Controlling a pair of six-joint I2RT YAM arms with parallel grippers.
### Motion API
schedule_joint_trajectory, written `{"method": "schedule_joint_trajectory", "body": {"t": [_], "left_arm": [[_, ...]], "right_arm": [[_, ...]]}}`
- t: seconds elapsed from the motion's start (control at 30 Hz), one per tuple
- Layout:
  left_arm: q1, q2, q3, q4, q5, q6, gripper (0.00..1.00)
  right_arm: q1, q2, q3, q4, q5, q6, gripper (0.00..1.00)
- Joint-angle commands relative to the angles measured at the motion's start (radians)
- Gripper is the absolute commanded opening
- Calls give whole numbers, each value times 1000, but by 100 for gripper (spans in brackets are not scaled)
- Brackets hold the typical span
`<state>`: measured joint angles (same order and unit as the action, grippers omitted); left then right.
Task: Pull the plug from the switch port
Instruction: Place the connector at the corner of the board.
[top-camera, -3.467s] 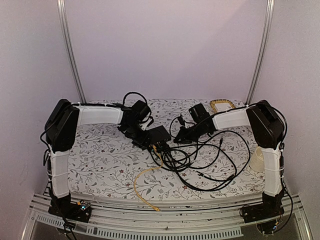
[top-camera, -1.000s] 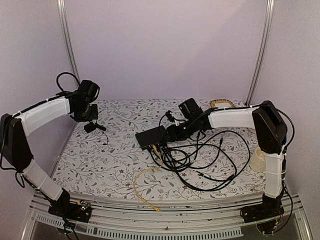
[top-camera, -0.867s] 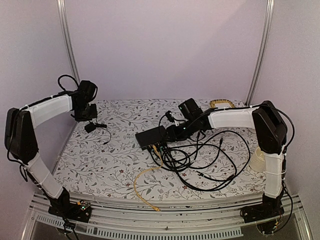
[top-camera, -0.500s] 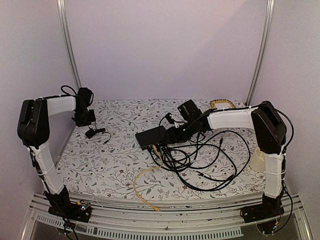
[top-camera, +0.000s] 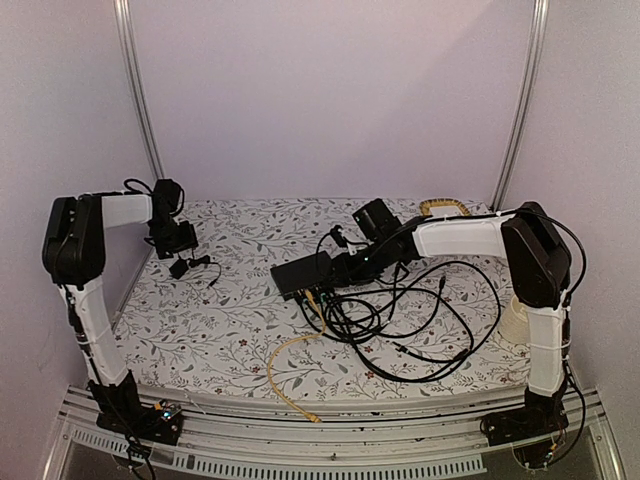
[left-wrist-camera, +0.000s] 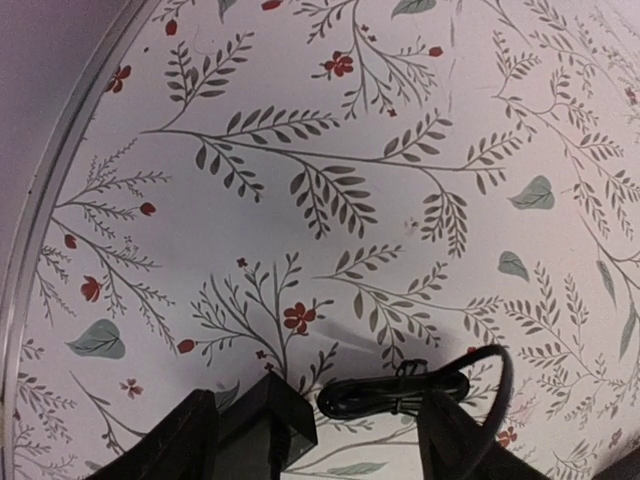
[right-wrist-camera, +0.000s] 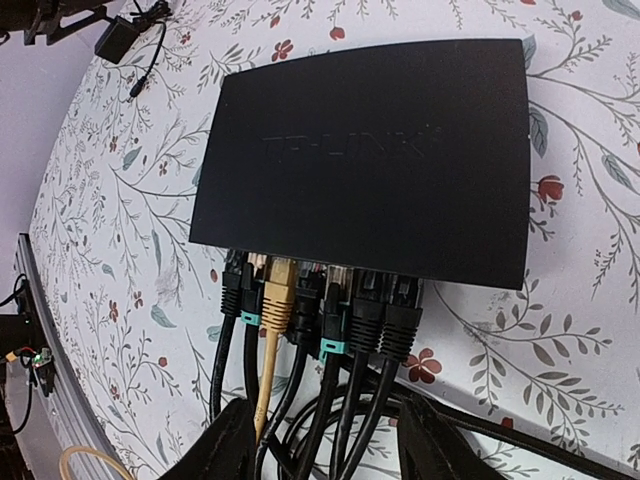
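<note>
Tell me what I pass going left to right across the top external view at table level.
In order: left gripper → switch → right gripper → beige woven basket at the back → whitish object by the right arm. The small adapter and loose black cables overlap others, so I leave them out.

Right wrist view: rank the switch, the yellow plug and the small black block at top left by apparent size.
1. switch, by far the largest.
2-3. yellow plug and small black block look alike; the block lies farther off, so no ranking.
</note>
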<state>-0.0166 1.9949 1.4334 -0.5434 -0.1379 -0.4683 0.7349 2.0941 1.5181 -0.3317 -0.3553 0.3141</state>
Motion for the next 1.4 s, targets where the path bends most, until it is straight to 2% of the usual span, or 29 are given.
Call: {"method": "schedule_joint_trajectory", "body": {"t": [0.0,0.13,0.4,0.53,0.73,0.87,0.97,1.2,1.37], "left_arm": [[1,-82,3,-10,52,-35,73],[-17,-178,-36,-21,51,-55,75],[-100,-390,-141,-32,-38,-109,79],[-183,-482,-200,-26,-96,-140,79],[-385,-567,-283,-10,-170,-210,79],[-533,-552,-300,17,-177,-257,79],[-606,-513,-310,91,-137,-220,77],[-681,-338,-267,212,47,-102,75],[-701,-273,-271,302,147,-110,72]], "right_arm": [[6,-19,18,6,25,3,51],[6,-48,8,9,42,3,51],[7,-112,-71,41,68,17,52],[7,-136,-100,48,80,20,52],[4,-127,-90,53,81,26,52],[-4,-97,-58,44,71,21,52],[-11,-77,-32,35,59,12,52],[-20,22,128,-32,60,-43,52],[-26,137,286,-97,73,-91,47]]}}
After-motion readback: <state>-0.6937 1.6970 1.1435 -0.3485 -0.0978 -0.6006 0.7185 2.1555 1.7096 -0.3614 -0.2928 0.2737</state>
